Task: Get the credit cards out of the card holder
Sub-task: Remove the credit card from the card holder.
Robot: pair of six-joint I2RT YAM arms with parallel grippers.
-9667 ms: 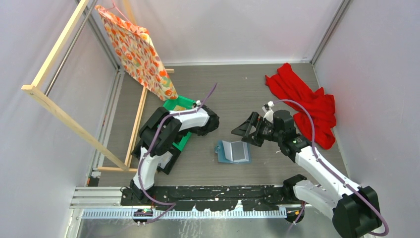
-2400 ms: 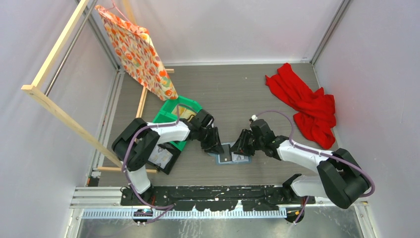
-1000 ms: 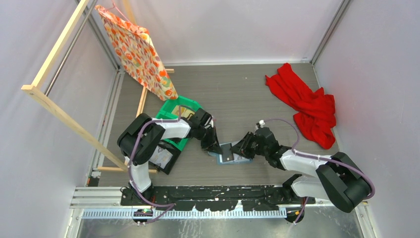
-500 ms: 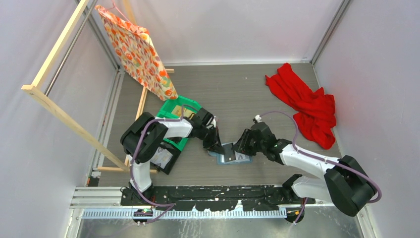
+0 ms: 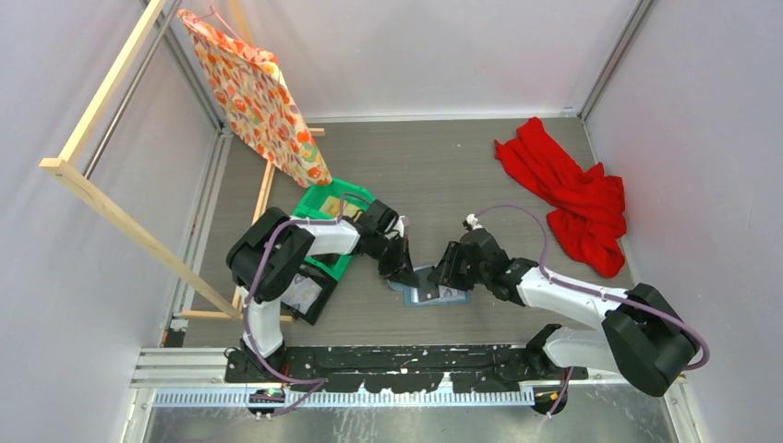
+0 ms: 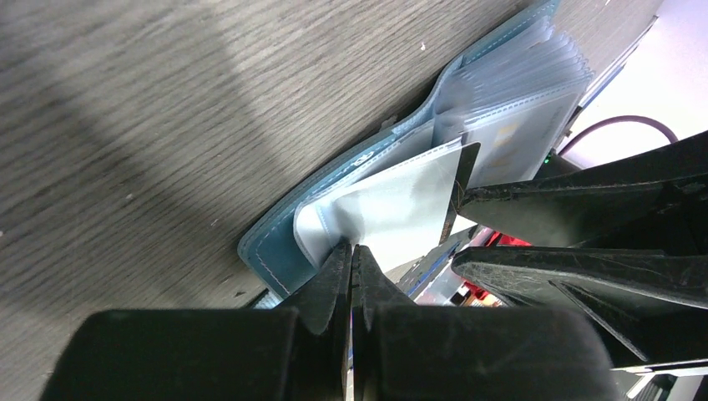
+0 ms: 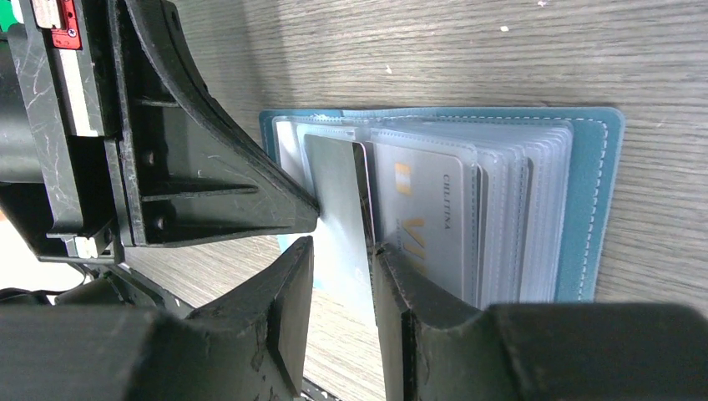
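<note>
There was one open blue-teal soft folding card holder [image 7: 597, 200]. Two cards showed clearly: one plain pale grey card [image 7: 341, 213] and one sleeved grey printed card [image 7: 426, 225]. One green plastic bin [image 5: 325, 197], one crumpled red cloth [image 5: 568, 192], one orange patterned cloth [image 5: 257, 92].

Both arms [image 5: 305, 242] are built of white shell segments joined by bulky black joint housings, bolted to a black base rail along the near edge. A thin mauve cable [image 5: 517, 214] loops along each arm, clipped near a small white connector at the wrist. The left tool [image 6: 351, 276] has matte black, wedge-shaped fingers tapering to narrow tips, scuffed with pale scratches. The right tool [image 7: 338, 276] shows the same scratched black plastic, with ribbed triangular bracing.
</note>
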